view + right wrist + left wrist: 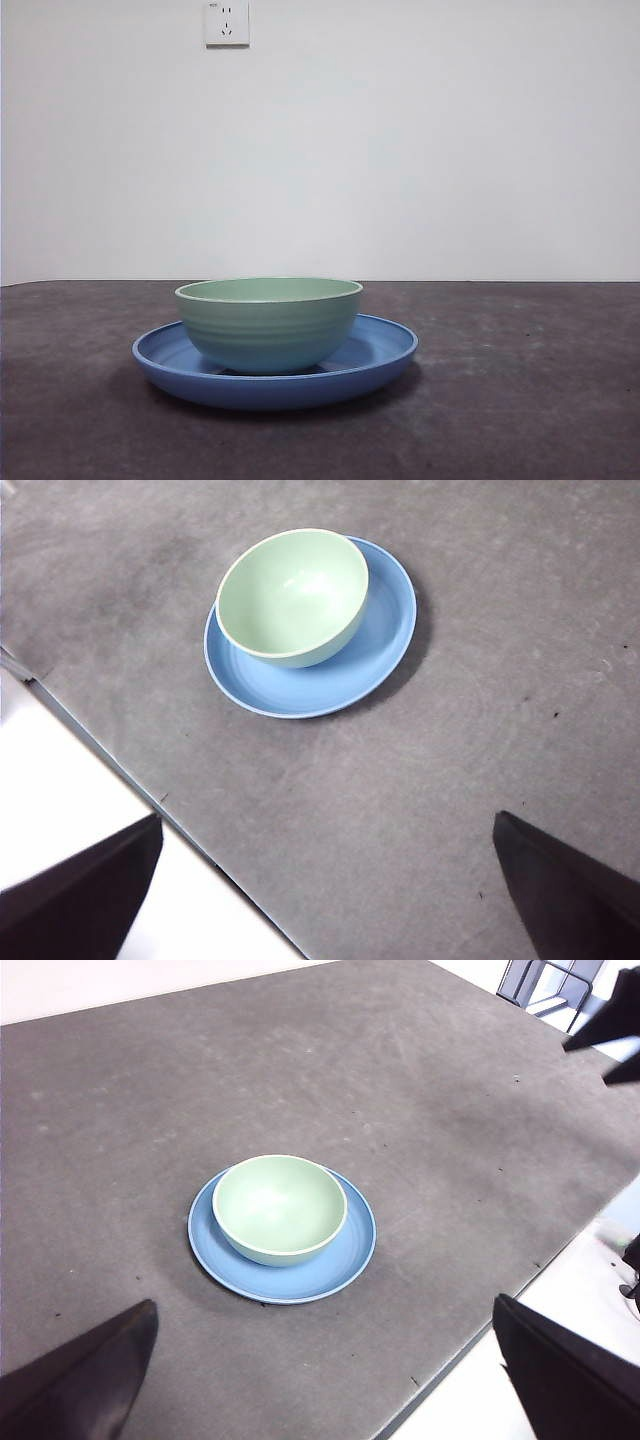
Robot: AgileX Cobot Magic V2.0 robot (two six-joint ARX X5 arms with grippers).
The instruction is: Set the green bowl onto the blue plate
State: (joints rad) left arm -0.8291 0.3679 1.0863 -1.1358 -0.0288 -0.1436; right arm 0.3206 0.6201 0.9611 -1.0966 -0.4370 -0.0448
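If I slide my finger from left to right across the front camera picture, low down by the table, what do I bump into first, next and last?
Bare table → left rim of the blue plate → the green bowl sitting upright on that plate → the plate's right rim → bare table again. No gripper shows in this view.

Even, soft light (slight grain), faint shadow under blue plate (275, 385).

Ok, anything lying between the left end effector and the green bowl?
Nothing: in the left wrist view only bare dark table separates the open left end effector from the green bowl on the blue plate.
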